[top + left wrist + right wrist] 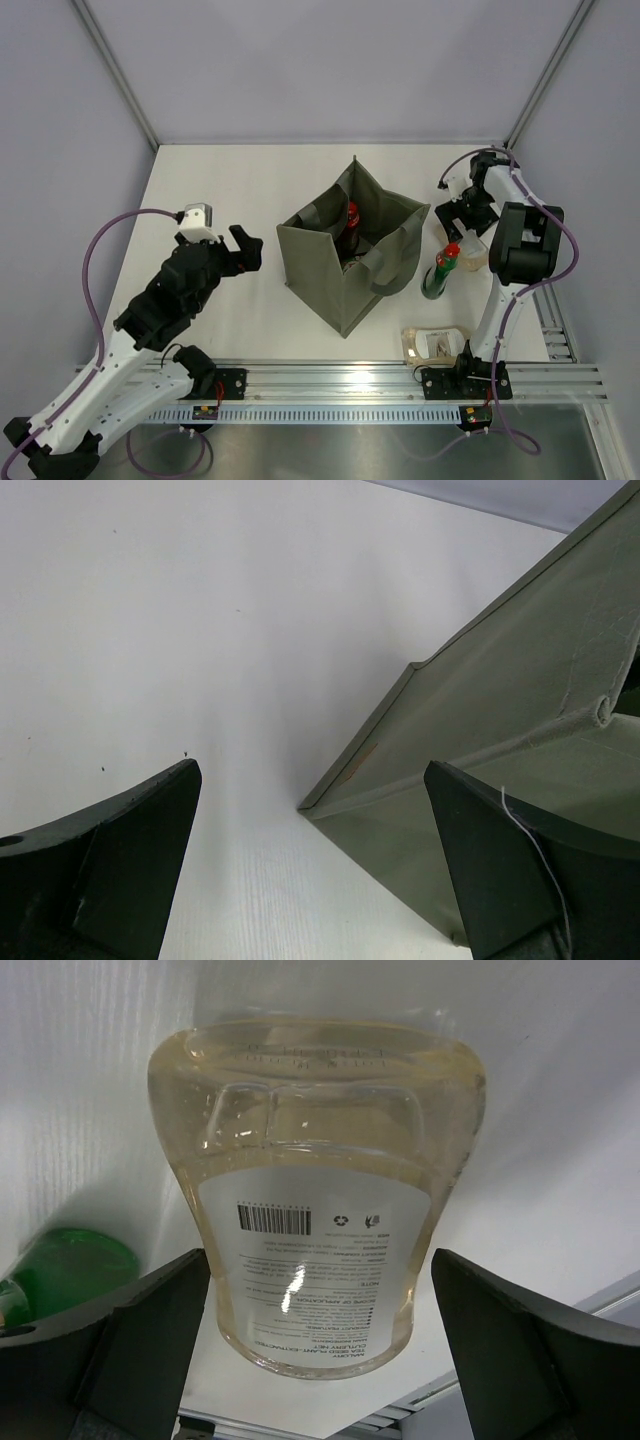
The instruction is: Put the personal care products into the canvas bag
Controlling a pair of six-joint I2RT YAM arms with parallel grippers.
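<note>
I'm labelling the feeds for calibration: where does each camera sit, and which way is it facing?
Top external: above and behind the bases, looking down at the canvas bag, left gripper and right gripper; both arms show.
Left wrist: low on the left arm, facing the bag's side wall; its open fingers show.
Right wrist: looks down on a clear bottle; open fingers flank it.
Shared: the green bottle appears in top and right wrist.

White table (250, 190); pale lavender walls (330, 60); aluminium rail (330, 380) along near edge.
</note>
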